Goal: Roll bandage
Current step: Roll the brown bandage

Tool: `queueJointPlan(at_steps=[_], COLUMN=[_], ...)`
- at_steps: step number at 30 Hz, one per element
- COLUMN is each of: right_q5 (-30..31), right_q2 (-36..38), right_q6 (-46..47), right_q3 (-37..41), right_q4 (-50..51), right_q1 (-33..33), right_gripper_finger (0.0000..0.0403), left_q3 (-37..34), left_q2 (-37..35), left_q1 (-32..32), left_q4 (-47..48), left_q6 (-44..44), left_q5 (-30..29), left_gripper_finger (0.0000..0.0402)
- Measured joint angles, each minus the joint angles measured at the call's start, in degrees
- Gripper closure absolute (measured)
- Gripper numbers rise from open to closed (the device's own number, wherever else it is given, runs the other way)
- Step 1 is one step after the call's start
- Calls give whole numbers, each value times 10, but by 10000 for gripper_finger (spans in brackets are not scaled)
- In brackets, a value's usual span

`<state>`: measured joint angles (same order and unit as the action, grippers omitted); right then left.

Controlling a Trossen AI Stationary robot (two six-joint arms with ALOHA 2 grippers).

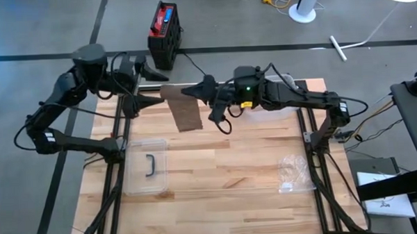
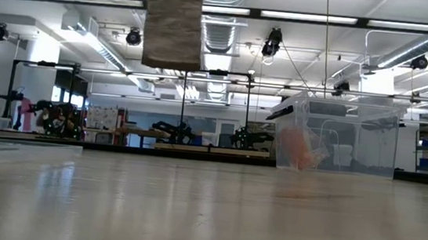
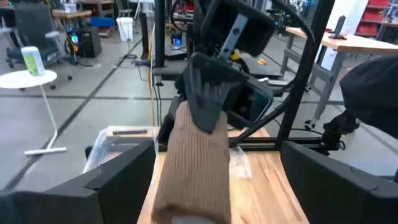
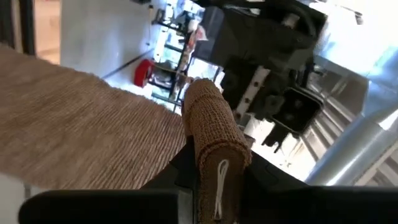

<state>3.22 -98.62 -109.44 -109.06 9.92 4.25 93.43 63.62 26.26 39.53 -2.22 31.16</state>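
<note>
Tan crepe bandage (image 1: 183, 107) is held up off the bench, at the far edge between the two arms; the rolled end sits pinched in the right gripper (image 1: 196, 92), fingers clenched on the roll, loose tail hanging down from it; the low view shows the tail (image 2: 174, 22) dangling clear of the wood.

Left gripper (image 1: 151, 101) is just beside the tail, fingers spread wide, holding nothing; the left wrist view has the strip running straight into the gap between its fingers (image 3: 118, 180).

Judgement on the step: left should take the tail just below the roll, keep light tension, and feed square to the roll axis; slack or skew will likely telescope the wraps; crepe is stretchy, so don't over-pull; right must not relax or the roll unwinds.

Surface: pale wood-slat bench (image 1: 224, 179); clear plastic lid with a dark handle (image 1: 146, 166) near left; crumpled clear plastic bag (image 1: 292, 173) near right; clear plastic bin (image 2: 338, 136) at the far side.

Room: open workshop; concrete floor; red and black case (image 1: 165, 34) behind the bench; ceiling strip lights; other rigs far off.
</note>
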Motion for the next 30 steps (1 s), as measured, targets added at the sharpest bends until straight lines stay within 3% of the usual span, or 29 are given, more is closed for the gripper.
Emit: queueJointPlan(at_steps=[10,20,25,30], right_q5=[4,14,25,30], right_q2=[-10,-10,-10,-10], right_q6=[-42,-48,-61,-61], right_q3=[0,0,0,0], right_q4=[-21,-30,-30,-26], right_q1=[0,0,0,0], right_gripper_finger=[351,349,349,328], left_q3=[-2,-2,-2,-2], left_q2=[22,36,41,41], left_q1=[1,1,1,1], left_q4=[19,21,27,35], left_q6=[-1,-2,4,-1], left_q5=[-16,-16,-16,-13], left_gripper_finger=[61,96,161,277])
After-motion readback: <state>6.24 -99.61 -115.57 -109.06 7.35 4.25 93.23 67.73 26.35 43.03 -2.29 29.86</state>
